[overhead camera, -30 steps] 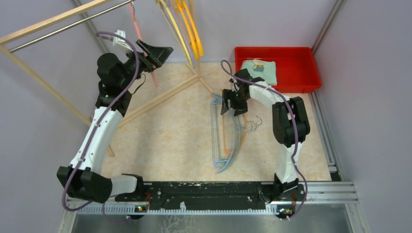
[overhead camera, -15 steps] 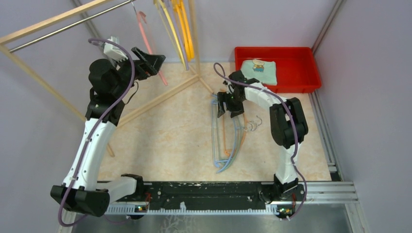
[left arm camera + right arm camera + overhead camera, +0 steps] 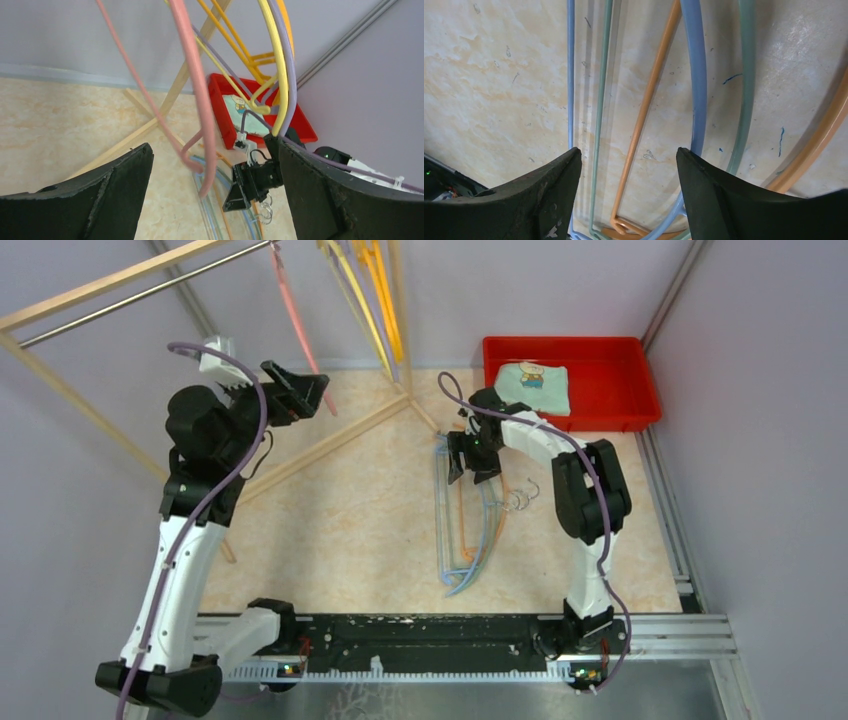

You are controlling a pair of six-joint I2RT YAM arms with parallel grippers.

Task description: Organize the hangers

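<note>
A pink hanger (image 3: 298,330) hangs on the metal rail (image 3: 130,300). Yellow, orange and purple hangers (image 3: 378,310) hang to its right. My left gripper (image 3: 297,390) is open and empty, just below and in front of the pink hanger. In the left wrist view the pink hanger (image 3: 197,90) dangles between my open jaws (image 3: 210,160) without touching them. Blue, green and orange hangers (image 3: 465,525) lie piled on the floor. My right gripper (image 3: 472,453) is open just above the pile's far end, with the orange bar (image 3: 644,115) and a green bar (image 3: 599,100) between its jaws (image 3: 628,155).
The pale wooden rack frame (image 3: 330,445) runs diagonally across the floor and up the left side. A red tray (image 3: 600,343) holding a folded cloth (image 3: 535,380) stands at the back right. The piled hangers' metal hooks (image 3: 520,498) lie right of the pile.
My left gripper has drawn back down and to the left, away from the pink hanger, which swings free on the rail. My right gripper has shifted slightly left over the pile.
</note>
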